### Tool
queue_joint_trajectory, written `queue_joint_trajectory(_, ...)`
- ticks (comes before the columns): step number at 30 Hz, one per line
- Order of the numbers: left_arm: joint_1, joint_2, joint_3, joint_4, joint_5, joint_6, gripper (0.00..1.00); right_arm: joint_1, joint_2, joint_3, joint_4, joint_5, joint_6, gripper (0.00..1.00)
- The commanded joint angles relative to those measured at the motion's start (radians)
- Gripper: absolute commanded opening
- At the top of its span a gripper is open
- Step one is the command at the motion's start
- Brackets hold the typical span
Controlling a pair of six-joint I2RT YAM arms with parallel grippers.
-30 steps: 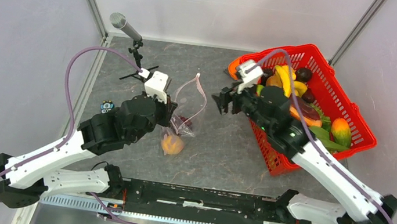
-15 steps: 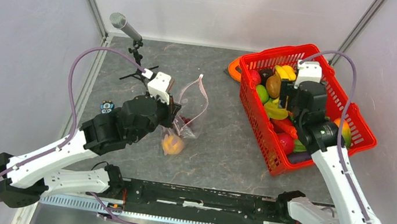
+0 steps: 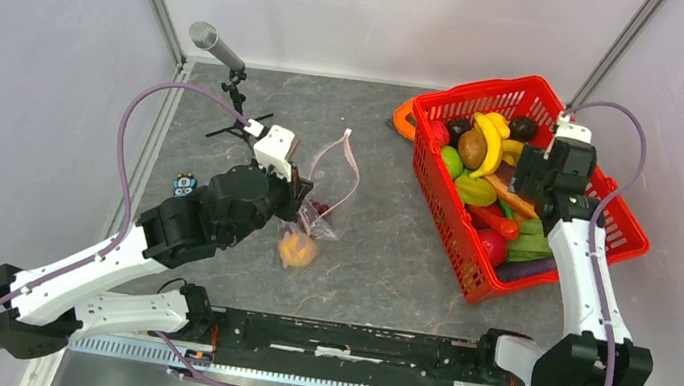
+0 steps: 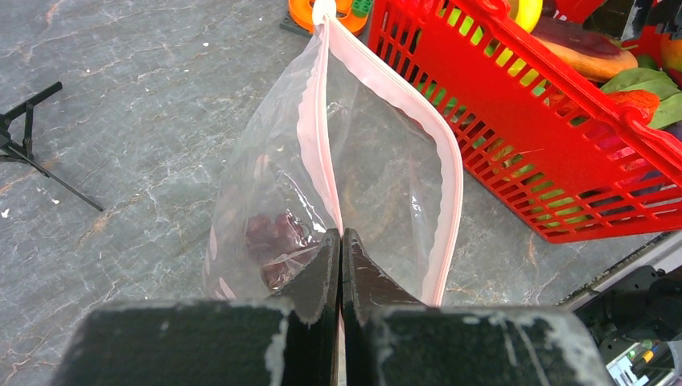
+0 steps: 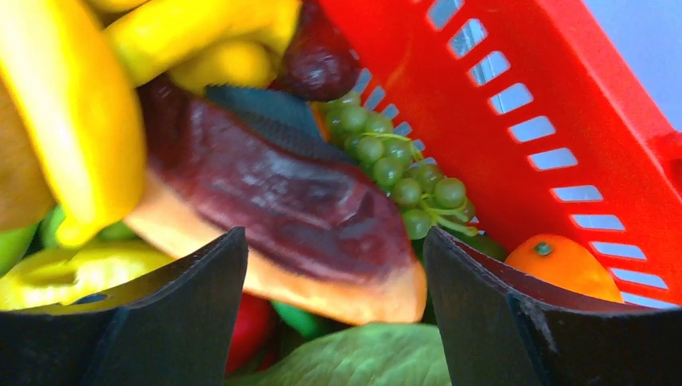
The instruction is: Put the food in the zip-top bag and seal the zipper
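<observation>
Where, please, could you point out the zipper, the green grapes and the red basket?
zipper (image 4: pixel 310 133): left wrist view, on the pink strip, mid-length.
green grapes (image 5: pixel 394 169): right wrist view, middle of the bunch.
red basket (image 3: pixel 453 234): top external view, on the wall facing the bag.

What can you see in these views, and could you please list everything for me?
zip-top bag: one, clear, pink zipper, table centre-left, mouth open
food in bag: two, orange fruit and dark grapes
basket: one, red, table right
food in basket: many, count unclear; includes yellow banana, brown kiwi, green grapes, round orange
ring-shaped object: one, orange, by basket's far left corner
microphone: one, grey, far left
left gripper: shut on zipper
right gripper: open, above basket food
</observation>
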Motion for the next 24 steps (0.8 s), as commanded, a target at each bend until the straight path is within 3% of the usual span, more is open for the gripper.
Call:
queue_joint_trajectory(1,0.001,-0.022,-0.012,0.038,0.002,0.015,0.02,-0.094,0.018,-0.038,0.125,-0.101,0.059,0.85)
queue_joint_trajectory(7,0.001,-0.02,-0.018,0.036,0.016,0.016,0.02,-0.17,0.06,-0.089,0.218,-0.201,0.09,0.95)
queue_joint_trajectory(12,0.001,-0.019,-0.024,0.051,0.036,0.01,0.02,-0.208,0.131,-0.065,0.219,-0.188,0.065,0.97)
queue_joint_trajectory(15,0.002,-0.02,-0.032,0.061,0.037,0.013,0.02,-0.244,0.192,-0.044,0.205,-0.348,0.023,0.98)
queue_joint_trajectory(18,0.001,-0.016,-0.032,0.062,0.037,0.021,0.02,-0.245,0.258,0.007,0.124,-0.407,-0.021,0.98)
queue_joint_trajectory(20,0.002,-0.013,-0.032,0.061,0.036,0.027,0.02,-0.245,0.269,-0.001,0.119,-0.55,-0.064,0.98)
queue_joint_trajectory(24,0.002,-0.005,-0.03,0.064,0.037,0.036,0.02,-0.244,0.29,0.027,0.074,-0.738,-0.116,0.88)
